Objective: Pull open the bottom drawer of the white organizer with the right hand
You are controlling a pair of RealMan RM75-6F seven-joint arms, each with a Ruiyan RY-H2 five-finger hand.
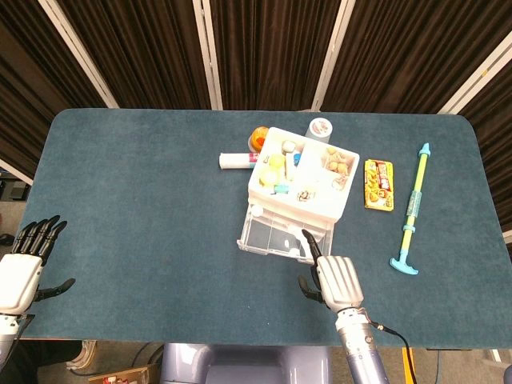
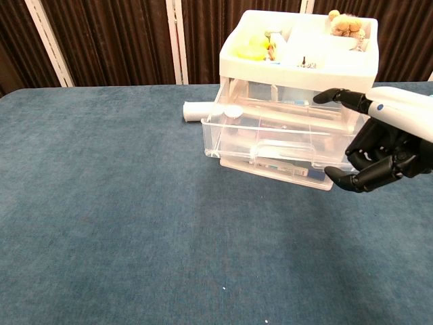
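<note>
1. Our right hand (image 2: 382,145) hangs just in front of the white organizer (image 2: 291,95), at its right front corner. The fingers (image 2: 352,177) are loosely curled and apart and hold nothing; one finger points up and away past the drawer front, and we cannot tell whether it touches the plastic.

2. The drawer standing out (image 2: 270,139) looks to us like the upper one; the bottom drawer (image 2: 277,168) sits nearly flush under it. The risk we see is pulling the wrong drawer further, since its overhanging front blocks the way to the lower lip.

3. A second risk: the organizer is light and loaded on top, so a hook that drags without sliding the drawer could skid or tilt the whole unit on the worktop (image 1: 144,200).

4. The organizer stands right of the worktop's centre, turned slightly. Its drawers face the robot and a little to its left; the bottom drawer's long axis runs across the front, left to right.

5. Our left hand (image 1: 20,268) rests open at the near left edge, well apart.
</note>
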